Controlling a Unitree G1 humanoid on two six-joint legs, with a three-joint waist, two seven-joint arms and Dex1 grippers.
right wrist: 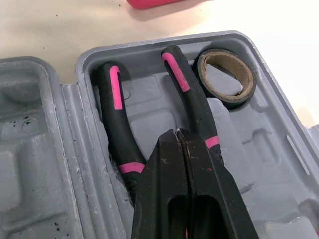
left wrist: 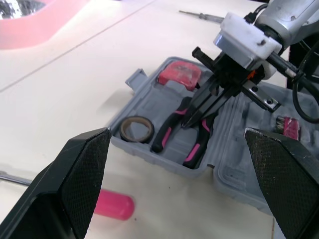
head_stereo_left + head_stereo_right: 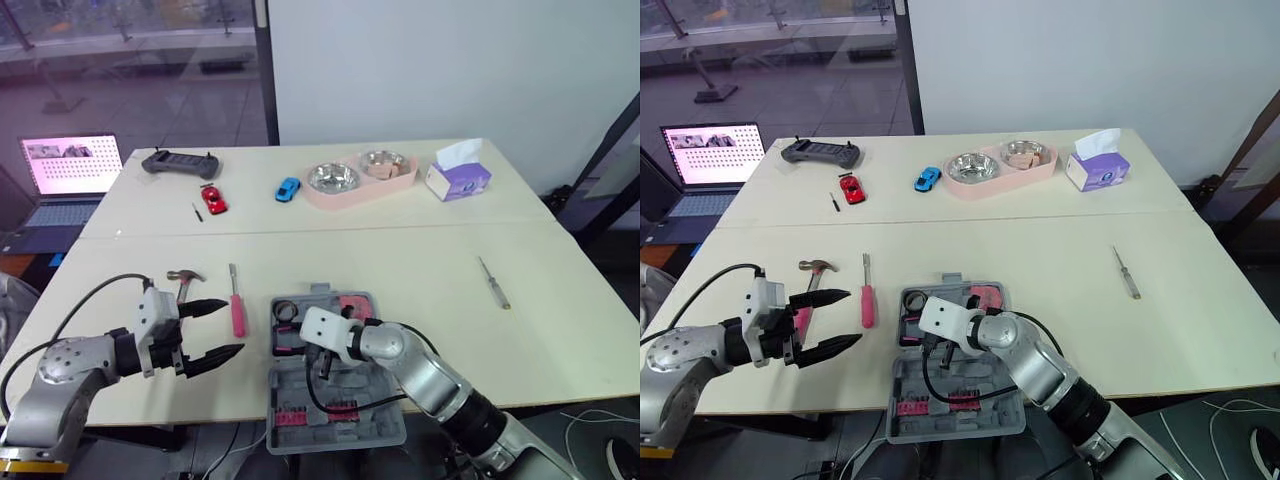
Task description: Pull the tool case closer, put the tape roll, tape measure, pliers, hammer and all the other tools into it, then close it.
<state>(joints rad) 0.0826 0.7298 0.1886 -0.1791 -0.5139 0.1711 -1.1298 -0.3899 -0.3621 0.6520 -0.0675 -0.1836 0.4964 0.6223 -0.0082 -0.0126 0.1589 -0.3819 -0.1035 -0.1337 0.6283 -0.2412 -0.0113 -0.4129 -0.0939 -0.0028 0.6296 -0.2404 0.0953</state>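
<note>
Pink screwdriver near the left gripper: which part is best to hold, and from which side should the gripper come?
Grip the screwdriver by its thick pink handle, coming from above with fingers across it. It lies flat, handle toward the robot, thin shaft pointing away; the open left gripper is nearest.

The pliers point(image 1: 115, 124) have their head hidden under the right gripper point(image 1: 178, 133). The hammer point(image 3: 186, 275) has its handle end covered by the left gripper point(image 3: 235, 326) at its six o'clock. A dark item point(image 3: 197, 211) at eight o'clock of the red toy car point(image 3: 213, 198) is too small to identify.
</note>
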